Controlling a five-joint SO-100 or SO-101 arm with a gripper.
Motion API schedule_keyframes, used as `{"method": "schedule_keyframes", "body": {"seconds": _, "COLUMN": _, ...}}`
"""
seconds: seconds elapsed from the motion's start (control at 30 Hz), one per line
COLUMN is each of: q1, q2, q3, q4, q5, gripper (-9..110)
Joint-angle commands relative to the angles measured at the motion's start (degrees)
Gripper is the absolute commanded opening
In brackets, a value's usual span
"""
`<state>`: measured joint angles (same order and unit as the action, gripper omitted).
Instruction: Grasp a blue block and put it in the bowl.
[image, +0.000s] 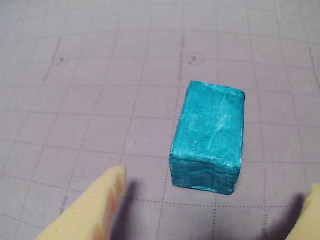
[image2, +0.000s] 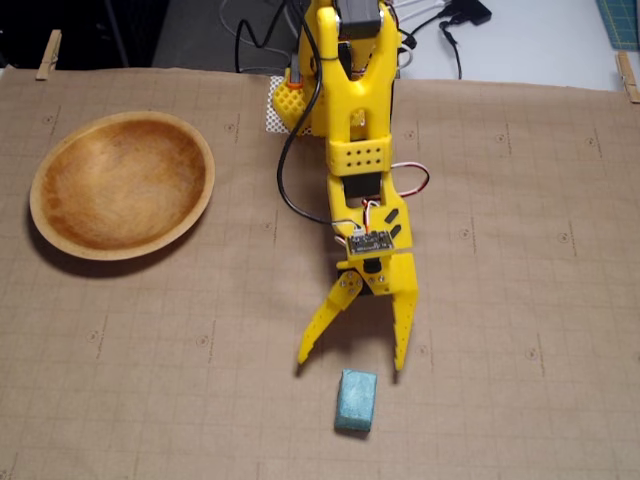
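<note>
The blue block (image2: 356, 400) lies flat on the brown gridded mat near the front edge in the fixed view; the wrist view shows the block (image: 210, 135) as a teal rectangle just beyond my fingers. My yellow gripper (image2: 352, 359) hangs open right behind the block, its fingertips spread wider than the block and nothing between them. In the wrist view, the gripper (image: 215, 192) has one finger (image: 95, 210) at the lower left and the other only at the lower right corner. The wooden bowl (image2: 60, 238) sits empty at the far left of the mat.
The arm's yellow base (image2: 340, 60) with cables stands at the back centre. Clothespins (image2: 48, 52) clip the mat at its back corners. Open mat lies between the block and the bowl.
</note>
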<state>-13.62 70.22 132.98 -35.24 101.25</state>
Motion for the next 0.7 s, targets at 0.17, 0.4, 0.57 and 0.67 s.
{"method": "schedule_keyframes", "body": {"seconds": 0.17, "q1": 1.32, "q2": -5.01, "q3": -10.11, "q4": -1.93, "q5": 0.35, "gripper": 46}}
{"method": "schedule_keyframes", "body": {"seconds": 0.4, "q1": 2.02, "q2": -9.32, "q3": -14.94, "q4": -1.58, "q5": 0.35, "gripper": 46}}
{"method": "schedule_keyframes", "body": {"seconds": 0.57, "q1": 2.11, "q2": -12.3, "q3": -17.31, "q4": -1.67, "q5": 0.35, "gripper": 46}}
{"method": "schedule_keyframes", "body": {"seconds": 0.67, "q1": 2.11, "q2": -12.92, "q3": -17.49, "q4": -1.93, "q5": 0.26, "gripper": 46}}
